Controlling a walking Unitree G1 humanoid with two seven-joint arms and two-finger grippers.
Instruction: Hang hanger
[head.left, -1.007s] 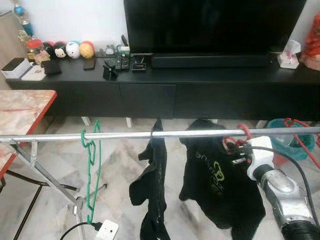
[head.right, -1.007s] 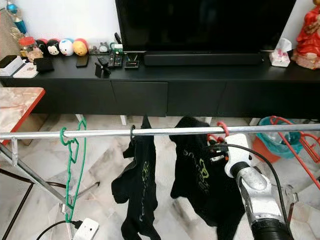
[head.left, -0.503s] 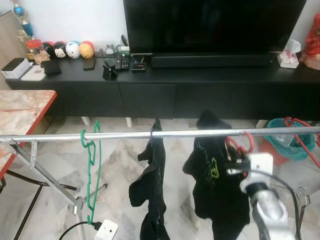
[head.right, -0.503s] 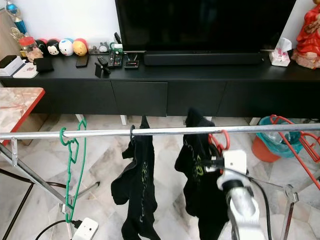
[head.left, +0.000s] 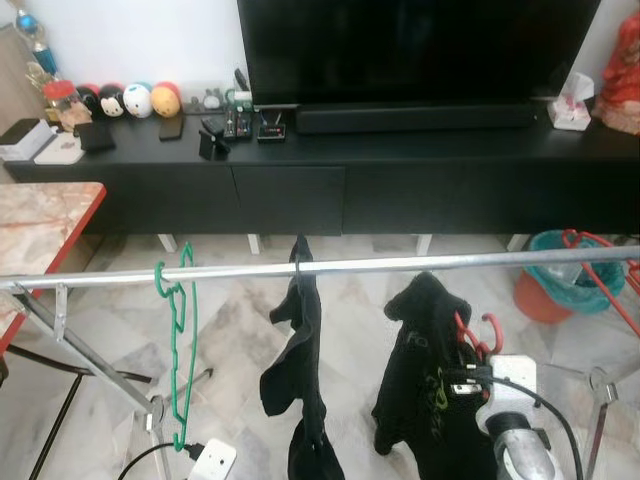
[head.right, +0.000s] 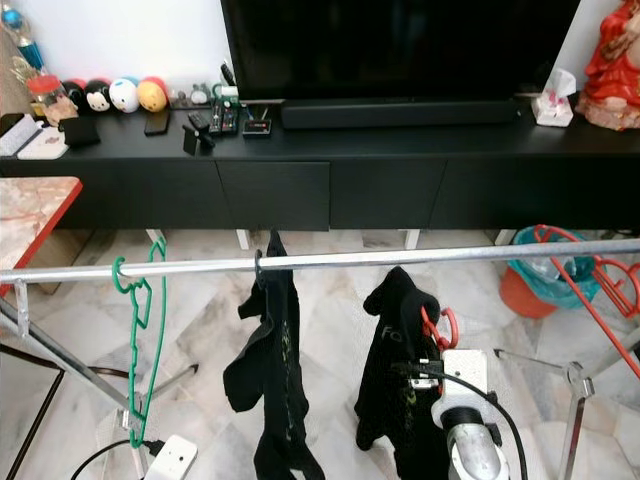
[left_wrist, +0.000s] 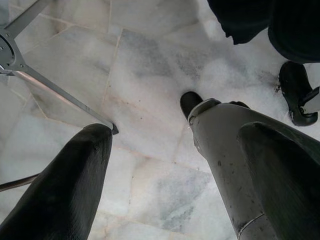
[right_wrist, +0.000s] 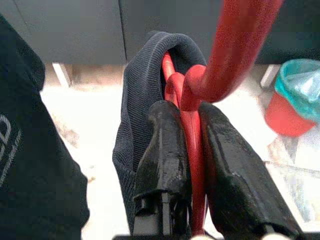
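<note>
This is a home living room. A large black television (head.left: 415, 50) stands on a long black low cabinet (head.left: 330, 185) against a white wall, with round toy figures (head.left: 125, 99), remote controls (head.left: 238, 122) and a tissue box (head.left: 571, 104) on top. A metal drying rail (head.left: 300, 268) with clothes crosses the marble-tiled floor (head.left: 235, 335).

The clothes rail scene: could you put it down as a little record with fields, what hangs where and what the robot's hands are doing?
rail: metal rail across the room
on rail: green hanger, bare; black garment
red hanger: below the rail, not hooked on, carrying a black shirt
right gripper: shut on the red hanger's neck
left gripper: open, pointing at the marble floor
behind: TV cabinet
</note>
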